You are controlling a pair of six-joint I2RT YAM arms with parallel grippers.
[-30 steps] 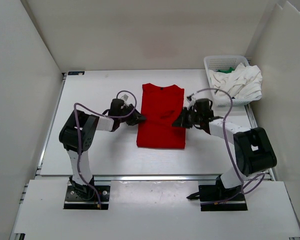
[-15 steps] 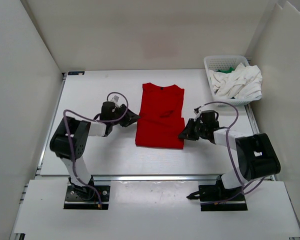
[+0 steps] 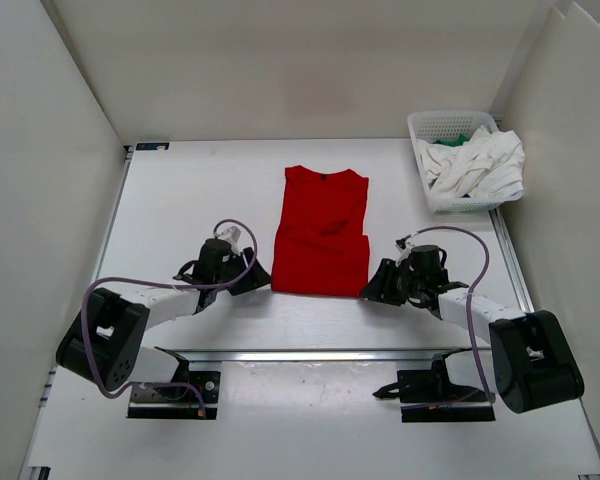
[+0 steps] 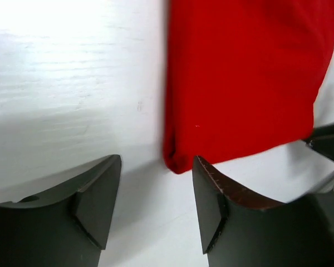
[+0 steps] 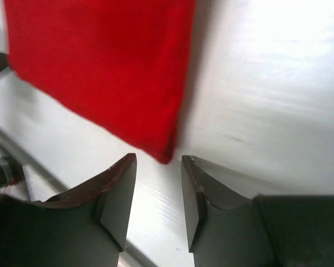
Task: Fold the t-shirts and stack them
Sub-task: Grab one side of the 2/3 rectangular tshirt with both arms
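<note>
I see L gripper (image 4: 156, 162) & R gripper (image 5: 158, 160) both part-open, empty, just off near corners of folded bright red cloth t-shirt (image 3: 320, 235).

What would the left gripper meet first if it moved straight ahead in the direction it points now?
Most likely the near corner of the folded bright red cloth t-shirt, which lies just ahead of the left gripper, almost in line with its open jaws. Depth is unclear, so this is only a judgement.
</note>
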